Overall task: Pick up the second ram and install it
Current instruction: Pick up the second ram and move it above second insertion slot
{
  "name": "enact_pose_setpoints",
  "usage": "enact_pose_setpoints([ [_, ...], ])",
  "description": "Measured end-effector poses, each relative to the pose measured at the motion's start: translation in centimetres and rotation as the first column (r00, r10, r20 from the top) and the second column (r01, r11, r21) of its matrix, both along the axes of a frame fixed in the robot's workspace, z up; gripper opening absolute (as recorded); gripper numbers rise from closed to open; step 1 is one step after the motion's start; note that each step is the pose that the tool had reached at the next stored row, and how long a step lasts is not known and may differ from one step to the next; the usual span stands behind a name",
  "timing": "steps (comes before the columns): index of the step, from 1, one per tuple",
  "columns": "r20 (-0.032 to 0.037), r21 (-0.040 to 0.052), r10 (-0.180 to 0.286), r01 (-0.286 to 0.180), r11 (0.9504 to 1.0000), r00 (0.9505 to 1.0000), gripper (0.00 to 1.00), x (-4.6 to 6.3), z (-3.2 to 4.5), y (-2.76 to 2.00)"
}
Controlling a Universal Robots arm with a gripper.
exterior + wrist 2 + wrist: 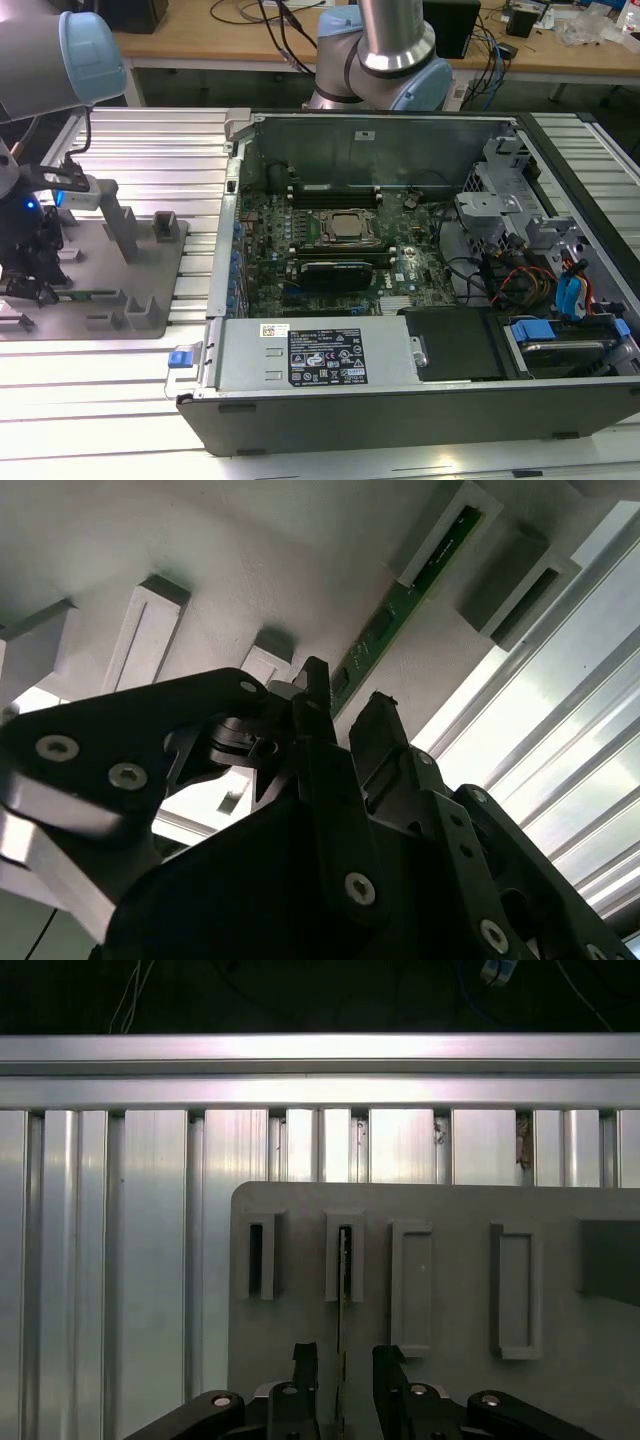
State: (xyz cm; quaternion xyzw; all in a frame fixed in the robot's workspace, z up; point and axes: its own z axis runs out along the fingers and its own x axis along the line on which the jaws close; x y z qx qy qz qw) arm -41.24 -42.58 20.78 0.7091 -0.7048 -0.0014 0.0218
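The second ram (342, 1300) is a thin green stick standing on its edge in a slotted block of the grey tray (450, 1210). In the second wrist view the ram (400, 600) runs from that block toward the fingers. My gripper (344, 1360) is open and straddles the near end of the stick, one fingertip on each side with a small gap to the board. The second wrist view shows the gripper (345, 695) the same way, low over the tray. In the exterior view the gripper (38, 280) hangs at the far left above the tray (150, 290).
An open computer case (400, 400) lies on the exterior view's right, with the CPU socket (345, 228) and black memory slots (335, 190) in its motherboard. Upright grey blocks (122, 225) rise from the tray. A ribbed aluminium table (120, 1260) surrounds the tray.
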Motion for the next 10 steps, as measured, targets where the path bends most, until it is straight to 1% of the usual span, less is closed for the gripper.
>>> enact_pose_setpoints([
  [4, -0.0001, 0.0, 0.0, 0.0, 1.0, 1.0, 0.34, 0.0, 0.0, 0.0],
  [5, 0.0, -0.0001, 0.0, 0.0, 1.0, 1.0, 0.26, 0.0, 0.0, 0.0],
  [7, 0.0, -0.0001, 0.0, 0.0, 1.0, 1.0, 0.26, 0.0, 0.0, 0.0],
  [8, 0.0, -0.0001, 0.0, 0.0, 1.0, 1.0, 0.19, 0.0, -0.01, 0.0],
  [10, 0.0, -0.0001, 0.0, 0.0, 1.0, 1.0, 0.19, 0.0, -0.01, 0.0],
])
